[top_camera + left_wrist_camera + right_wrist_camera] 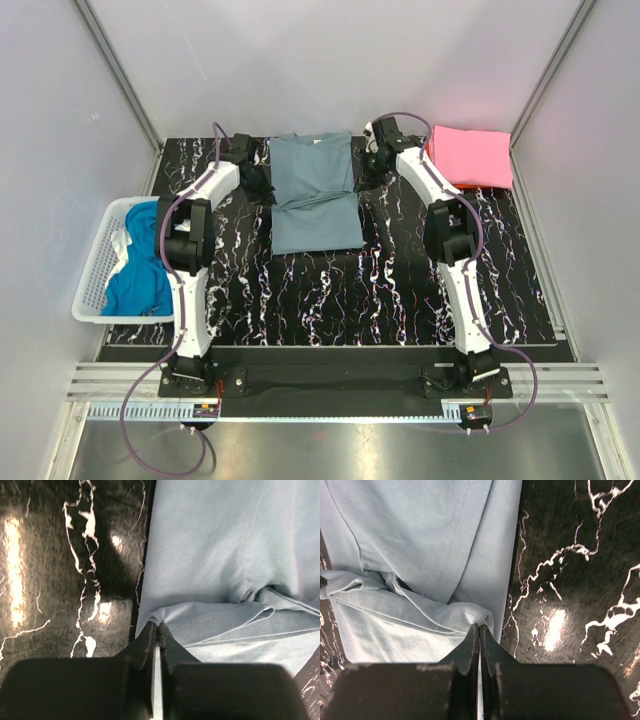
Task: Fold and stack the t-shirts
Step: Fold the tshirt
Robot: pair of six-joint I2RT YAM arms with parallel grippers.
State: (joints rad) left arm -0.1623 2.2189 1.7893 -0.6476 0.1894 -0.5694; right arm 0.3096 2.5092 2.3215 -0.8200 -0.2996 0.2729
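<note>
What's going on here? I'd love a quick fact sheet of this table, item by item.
Centre: grey-blue t-shirt, bunched across its middle, lying on the black marbled table
Left gripper: shut on the shirt's left edge
Right gripper: shut on the shirt's right edge
Far right corner: pink t-shirt, folded
Left side: white basket holding blue t-shirts

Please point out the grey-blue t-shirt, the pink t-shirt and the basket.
grey-blue t-shirt [315, 225]: top external view, lower half.
pink t-shirt [472, 155]: top external view, its middle.
basket [94, 272]: top external view, left wall.
</note>
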